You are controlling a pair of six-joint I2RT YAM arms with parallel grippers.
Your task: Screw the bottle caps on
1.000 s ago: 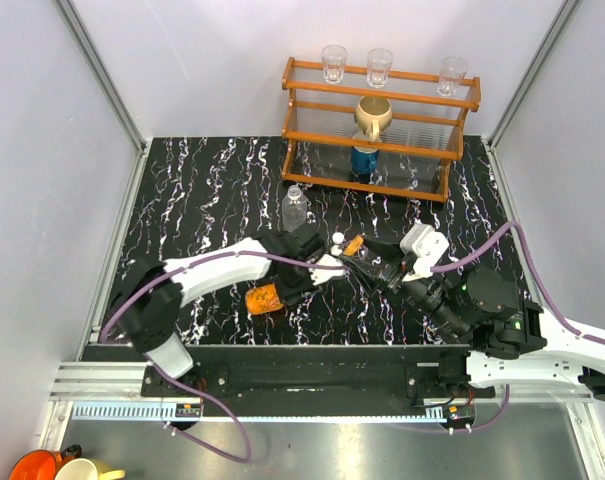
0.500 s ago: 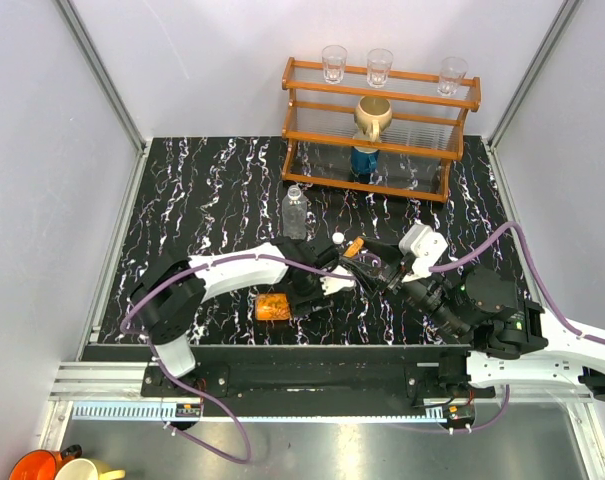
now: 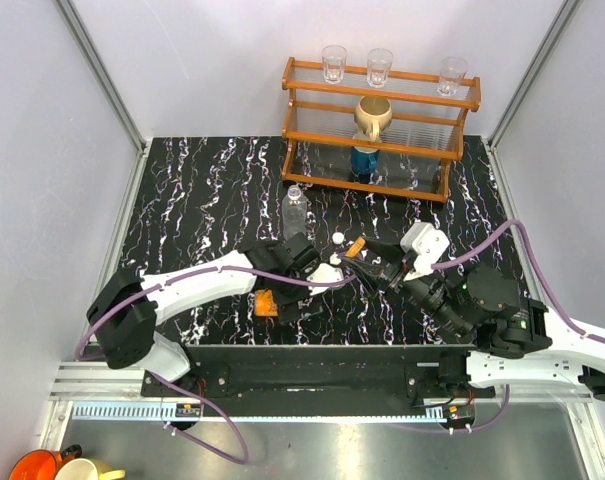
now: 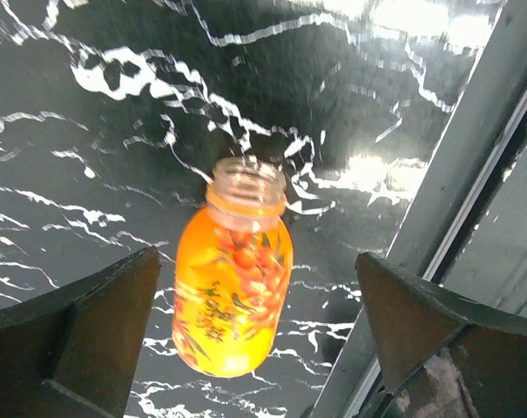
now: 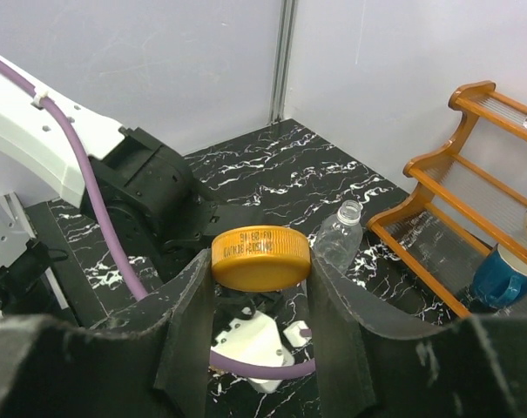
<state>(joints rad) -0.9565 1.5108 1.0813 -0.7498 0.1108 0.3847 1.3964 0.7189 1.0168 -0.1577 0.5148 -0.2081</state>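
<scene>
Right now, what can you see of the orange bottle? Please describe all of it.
The orange bottle is short, round-shouldered plastic that looks translucent, with a printed label showing small fruit and dark lettering. Its threaded neck is open, with no cap on it. It is on the black marbled table, near the front metal rail; whether it stands or lies I cannot tell. The open left tool brackets it, and neither finger touches it.

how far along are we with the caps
Nothing is capped yet: the orange bottle and the clear bottle both show open necks. In hand: the right claw grips the orange cap; the left claw sits open around the orange bottle. Left: screwing a cap onto each.
</scene>
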